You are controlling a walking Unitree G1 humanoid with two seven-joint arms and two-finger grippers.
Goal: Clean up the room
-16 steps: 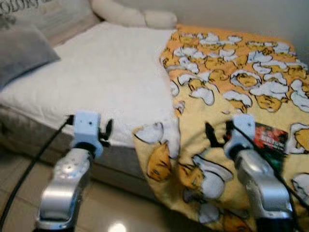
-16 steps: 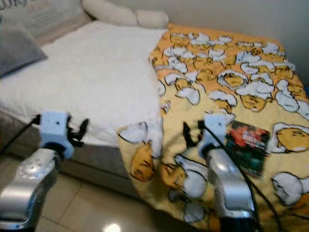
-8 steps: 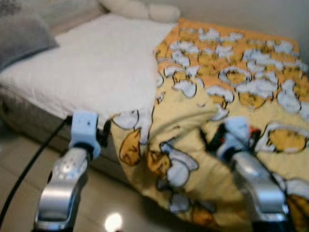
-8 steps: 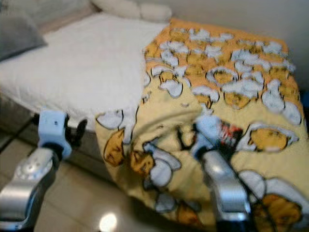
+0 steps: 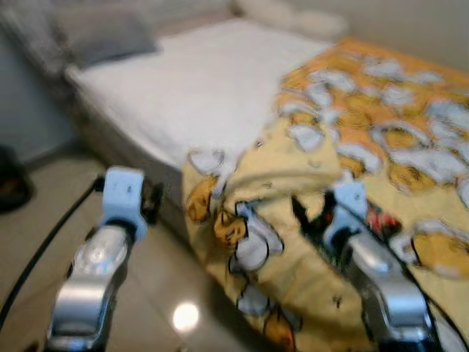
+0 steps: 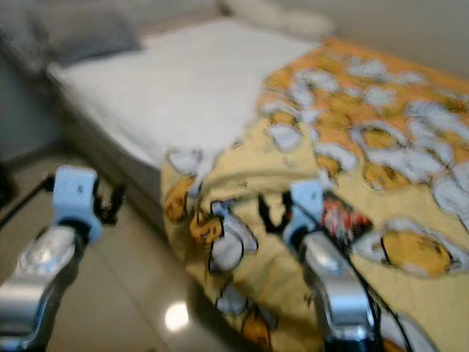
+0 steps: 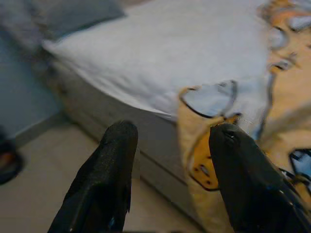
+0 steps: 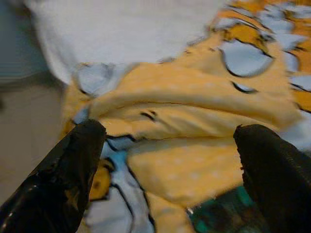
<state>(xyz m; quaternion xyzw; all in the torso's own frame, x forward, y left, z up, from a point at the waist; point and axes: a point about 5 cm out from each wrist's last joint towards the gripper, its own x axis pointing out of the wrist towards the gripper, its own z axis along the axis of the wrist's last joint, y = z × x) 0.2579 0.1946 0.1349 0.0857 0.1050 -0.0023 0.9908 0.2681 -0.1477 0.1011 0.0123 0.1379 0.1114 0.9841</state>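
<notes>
Blurred yellow cartoon blanket drapes the bed across the frame's right half. My right gripper hovers spread wide over its folds at lower right; my left gripper, fingers apart, hangs over floor at lower left.

A bed fills the upper and middle part of the head views, running from the upper left toward the right edge. Its white mattress cover is bare on the left half; a yellow and orange patterned blanket covers the right half and hangs over the near edge. Grey pillows lie at the upper left, and a pale cushion sits at the top centre against a light wall. The floor across the lower left is beige and glossy, with a bright spot of reflected light near the bottom. A dark object rests on the floor at the left edge, too blurred to identify.
</notes>
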